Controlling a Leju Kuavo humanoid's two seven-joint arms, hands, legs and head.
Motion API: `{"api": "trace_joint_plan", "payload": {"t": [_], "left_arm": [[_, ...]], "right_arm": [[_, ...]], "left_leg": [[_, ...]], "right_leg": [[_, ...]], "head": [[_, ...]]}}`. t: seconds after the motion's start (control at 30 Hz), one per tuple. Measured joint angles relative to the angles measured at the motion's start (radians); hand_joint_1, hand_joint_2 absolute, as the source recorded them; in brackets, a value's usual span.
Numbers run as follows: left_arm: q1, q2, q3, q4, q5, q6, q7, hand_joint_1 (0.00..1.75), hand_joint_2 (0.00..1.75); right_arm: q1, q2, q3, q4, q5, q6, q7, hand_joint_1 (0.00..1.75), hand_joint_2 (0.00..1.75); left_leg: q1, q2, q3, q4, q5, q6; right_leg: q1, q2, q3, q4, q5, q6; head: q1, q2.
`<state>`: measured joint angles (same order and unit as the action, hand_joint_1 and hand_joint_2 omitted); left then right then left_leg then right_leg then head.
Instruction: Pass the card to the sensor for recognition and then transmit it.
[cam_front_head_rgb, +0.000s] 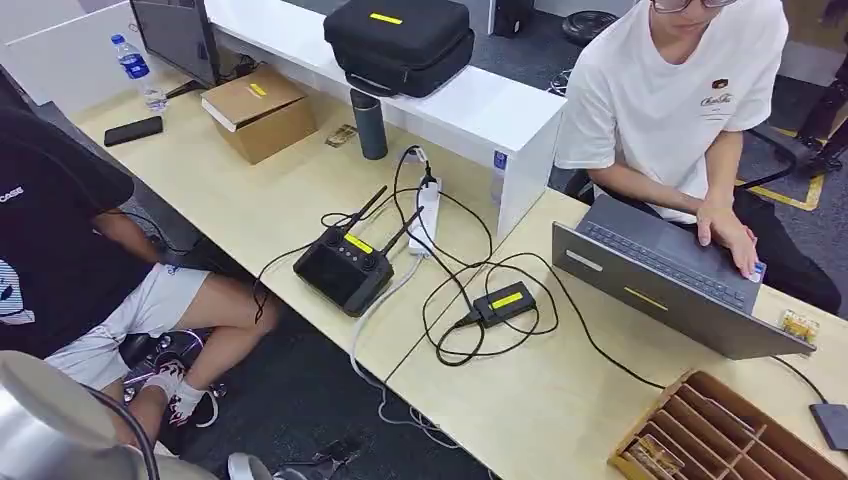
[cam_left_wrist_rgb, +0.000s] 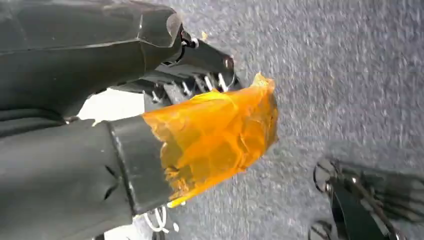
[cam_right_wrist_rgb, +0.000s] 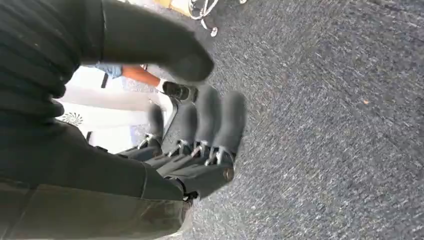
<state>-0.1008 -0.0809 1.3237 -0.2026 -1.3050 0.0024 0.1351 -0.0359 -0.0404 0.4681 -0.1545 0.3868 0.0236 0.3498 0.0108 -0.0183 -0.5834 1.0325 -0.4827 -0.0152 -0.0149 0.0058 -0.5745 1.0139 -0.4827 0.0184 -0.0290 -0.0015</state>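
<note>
No card is seen held, since the left hand (cam_left_wrist_rgb: 150, 125), its thumb wrapped in orange tape (cam_left_wrist_rgb: 215, 135), and the right hand (cam_right_wrist_rgb: 190, 150) are hung over grey carpet (cam_right_wrist_rgb: 325, 125), fingers (cam_right_wrist_rgb: 220, 120) loosely apart, while the sensor (cam_front_head_rgb: 503, 302) is left between the controller and the laptop.

Sensor on desk, cabled, nothing on top.
Sensor (cam_front_head_rgb: 505, 300): small flat black box with a yellow label, lying flat on the light wood desk (cam_front_head_rgb: 540, 400) between the black antenna controller (cam_front_head_rgb: 343, 265) and the grey laptop (cam_front_head_rgb: 668, 290). A black cable (cam_front_head_rgb: 450, 335) is plugged into its controller-side end and loops around it. Card: can't tell; a flat dark rectangle (cam_front_head_rgb: 831, 424) lies at the desk edge beside the wooden divider tray (cam_front_head_rgb: 720, 435).
</note>
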Motion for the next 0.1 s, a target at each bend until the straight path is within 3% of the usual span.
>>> {"api": "trace_joint_plan", "payload": {"t": [0.1], "left_arm": [[-0.001, 0.004, 0.000, 0.000, -0.024, 0.112, 0.060, 0.00, 0.00]], "right_arm": [[0.000, -0.003, -0.001, 0.000, -0.001, -0.070, 0.017, 0.00, 1.75]], "left_leg": [[0.000, 0.000, 0.000, 0.000, 0.000, 0.000]], "right_leg": [[0.000, 0.000, 0.000, 0.000, 0.000, 0.000]], "head": [[0.000, 0.000]]}}
